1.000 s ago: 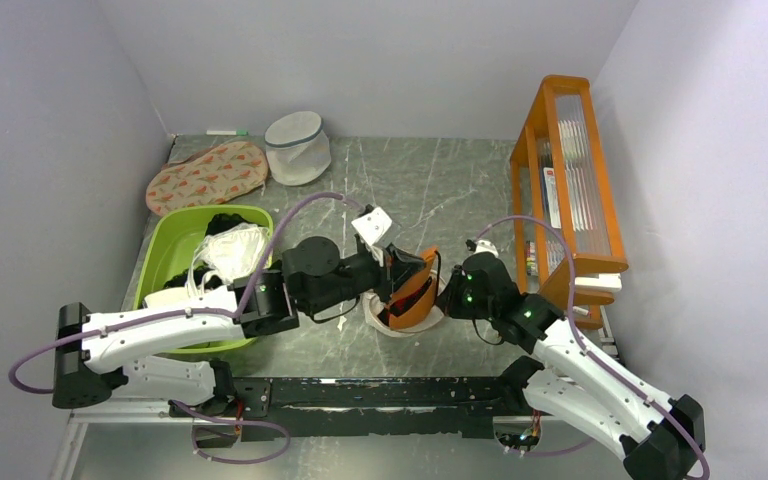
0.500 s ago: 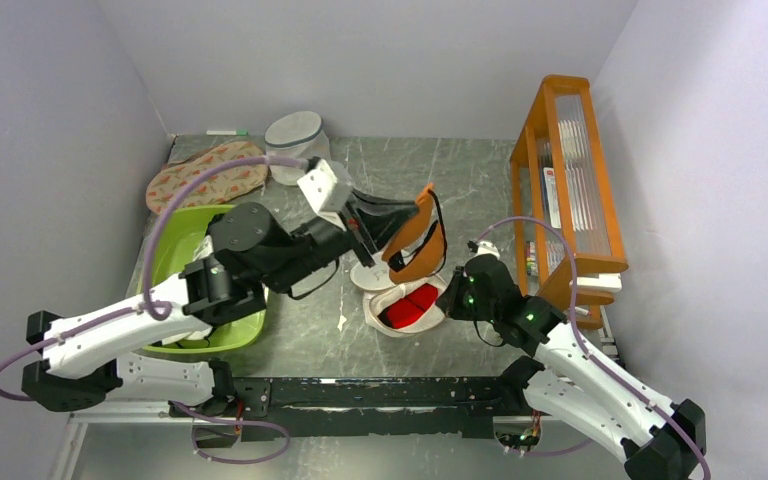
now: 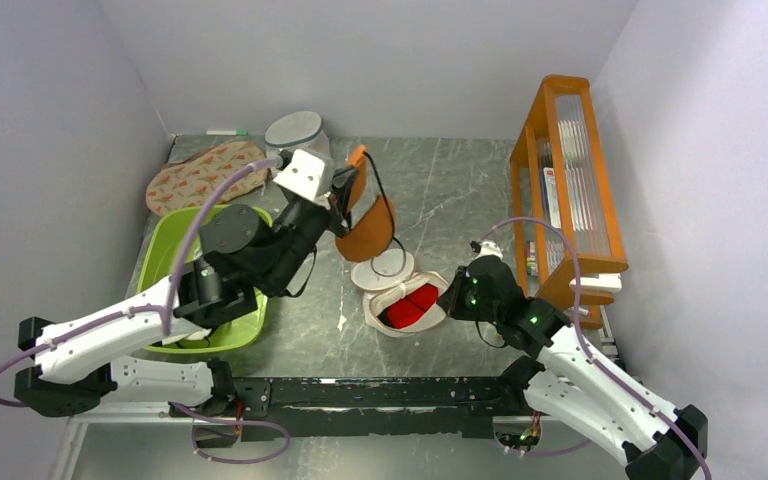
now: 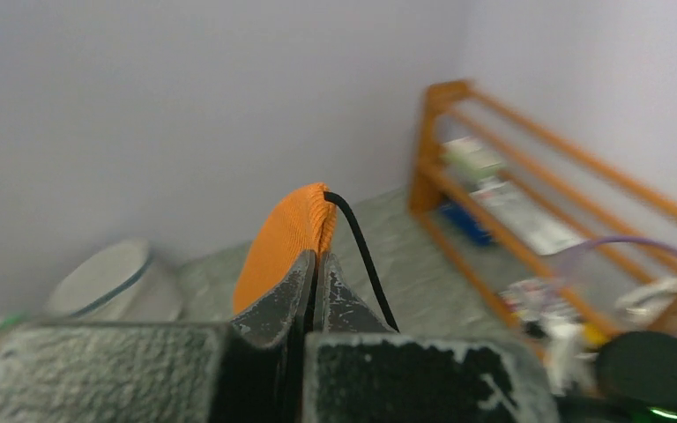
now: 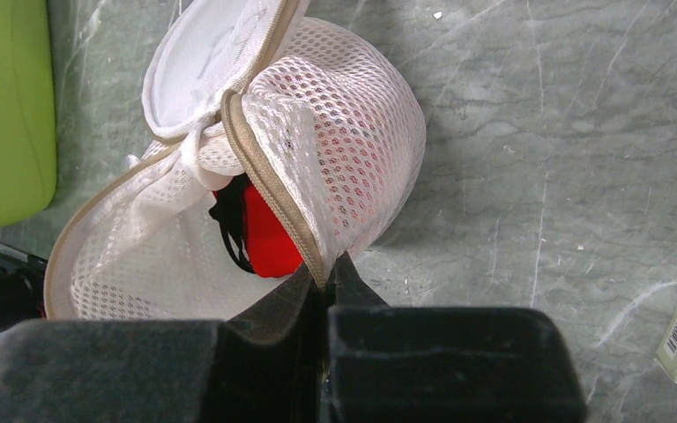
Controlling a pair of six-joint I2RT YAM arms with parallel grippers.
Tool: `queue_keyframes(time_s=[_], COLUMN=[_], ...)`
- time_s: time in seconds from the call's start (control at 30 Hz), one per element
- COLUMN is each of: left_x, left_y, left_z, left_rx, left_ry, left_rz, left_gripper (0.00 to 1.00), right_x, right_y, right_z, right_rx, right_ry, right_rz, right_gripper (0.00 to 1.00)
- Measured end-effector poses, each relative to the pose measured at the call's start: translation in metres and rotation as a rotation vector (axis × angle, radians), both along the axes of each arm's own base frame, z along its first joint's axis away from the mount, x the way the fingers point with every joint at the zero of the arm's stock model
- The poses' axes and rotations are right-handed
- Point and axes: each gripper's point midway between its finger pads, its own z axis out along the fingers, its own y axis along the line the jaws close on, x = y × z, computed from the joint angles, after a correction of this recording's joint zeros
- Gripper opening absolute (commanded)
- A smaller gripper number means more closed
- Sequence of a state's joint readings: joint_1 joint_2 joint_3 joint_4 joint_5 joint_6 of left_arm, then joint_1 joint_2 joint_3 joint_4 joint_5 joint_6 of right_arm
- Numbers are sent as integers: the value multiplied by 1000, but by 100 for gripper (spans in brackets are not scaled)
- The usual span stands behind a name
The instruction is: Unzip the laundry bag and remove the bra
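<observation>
Jaws of the left gripper (image 4: 316,269) are pressed together on the top edge of the orange bra (image 4: 284,236), with only the thickness of the fabric between them. A black strap (image 4: 363,251) leaves the pinch point and runs down to the right. From the top camera this gripper sits at upper centre of the frame, raised off the table (image 3: 460,190). The bra cup hangs below it in the air and the strap loops along the cup's right side. Jaws of the right gripper (image 5: 326,280) are likewise closed, clamped on the beige zip rim of the laundry bag (image 5: 353,150) at bottom centre of the wrist view. The bag is unzipped and gaping. Its mesh dome is tipped up to the right, and the flat white half lies open toward the upper left. A red garment (image 5: 269,233) with a black strap shows inside the gap. In the top view the bag lies on the table just right of centre, below the hanging bra and apart from it, with the right gripper at its right edge. Outward from there:
- A green tub (image 3: 175,250) sits at left centre, partly under the left arm.
- A flat patterned oval (image 3: 200,175) lies at upper left.
- A greyish-white mesh cylinder (image 3: 295,130) stands beside the oval, just behind the left wrist.
- An orange rack (image 3: 567,82) stands along the right side.
</observation>
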State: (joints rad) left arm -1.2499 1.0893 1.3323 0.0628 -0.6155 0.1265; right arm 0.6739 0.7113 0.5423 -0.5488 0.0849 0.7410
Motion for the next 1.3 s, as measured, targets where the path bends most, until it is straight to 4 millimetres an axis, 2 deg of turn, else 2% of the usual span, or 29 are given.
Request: queue_keyframes(time_s=[0.13, 0.2, 0.27, 0.4, 0.5, 0.63, 0.83, 1.07, 1.13, 1.3], left_x=[41, 62, 75, 78, 70, 64, 56, 30, 22, 5], left_y=[40, 74, 108, 178, 213, 229, 239, 265, 272, 289], left_z=[-39, -58, -73, -96, -101, -116, -162, -210, -216, -217], left_rx=[87, 115, 127, 145, 147, 173, 290, 311, 291, 197], left_ry=[111, 177, 226, 284, 308, 357, 477, 626, 651, 647], left_rz=[271, 409, 526, 732, 829, 885, 962, 1122, 1155, 1182], left_gripper=[7, 7, 7, 7, 7, 7, 7, 7, 7, 7], right_x=[0, 0, 0, 1, 1, 2, 2, 2, 2, 2], right_y=[0, 0, 0, 1, 1, 3, 3, 3, 3, 4], right_z=[2, 3, 2, 1, 0, 0, 0, 0, 0, 1], right_rx=[5, 8, 5, 2, -2, -1, -1, 0, -1, 1], right_ry=[-8, -12, -9, -5, -3, -7, -8, -9, -9, -10], right_rz=[-1, -1, -1, 1, 5, 11, 18, 19, 20, 24], right_gripper=[0, 0, 0, 0, 0, 0, 0, 0, 0, 0])
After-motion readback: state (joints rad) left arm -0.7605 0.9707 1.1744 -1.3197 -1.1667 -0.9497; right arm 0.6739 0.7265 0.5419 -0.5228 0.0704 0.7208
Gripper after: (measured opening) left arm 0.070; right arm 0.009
